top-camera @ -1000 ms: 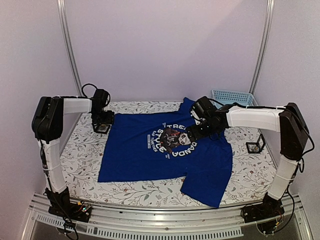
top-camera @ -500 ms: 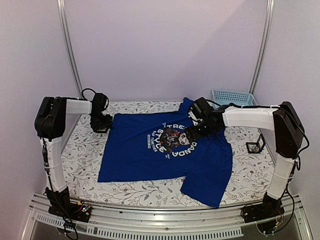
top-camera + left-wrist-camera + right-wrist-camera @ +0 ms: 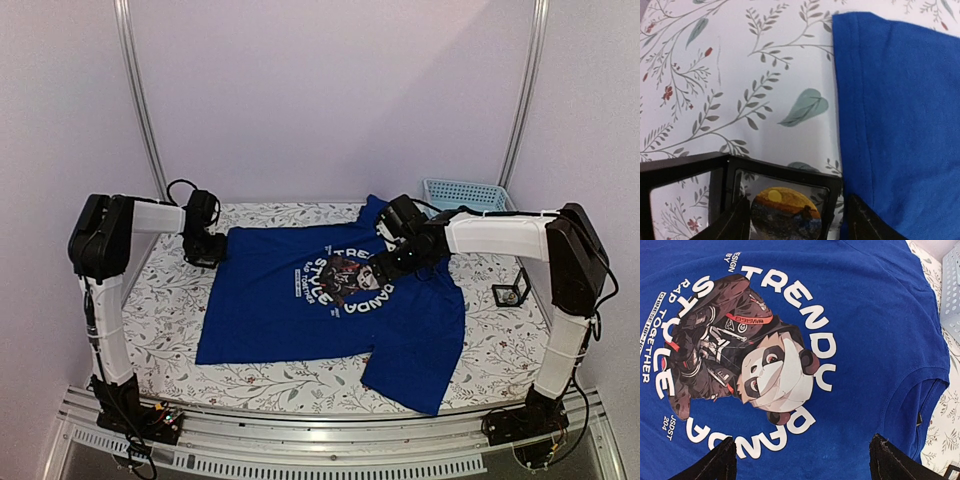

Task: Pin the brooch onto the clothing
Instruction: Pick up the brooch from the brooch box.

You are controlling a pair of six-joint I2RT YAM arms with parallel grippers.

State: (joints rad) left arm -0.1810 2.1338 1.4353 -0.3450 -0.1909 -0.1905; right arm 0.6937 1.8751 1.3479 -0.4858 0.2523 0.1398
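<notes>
The royal-blue T-shirt (image 3: 300, 320) lies flat on the table with its round panda print (image 3: 345, 278) facing up. A small black open case (image 3: 785, 176) sits just off the shirt's bottom hem. It holds a round brooch (image 3: 785, 212) with an orange sunset picture. My left gripper (image 3: 206, 247) hovers low over the case, open, with its fingers (image 3: 866, 224) on either side of the brooch compartment. My right gripper (image 3: 386, 264) is open and empty above the panda print (image 3: 765, 370), near the collar (image 3: 920, 390).
A light-blue plastic basket (image 3: 465, 193) stands at the back right, and its corner shows in the right wrist view (image 3: 952, 285). A second small black frame case (image 3: 512, 292) stands on the floral tablecloth (image 3: 160, 300) to the right of the shirt.
My left gripper has moved lower and closer onto the black case. My right gripper has held still over the print.
</notes>
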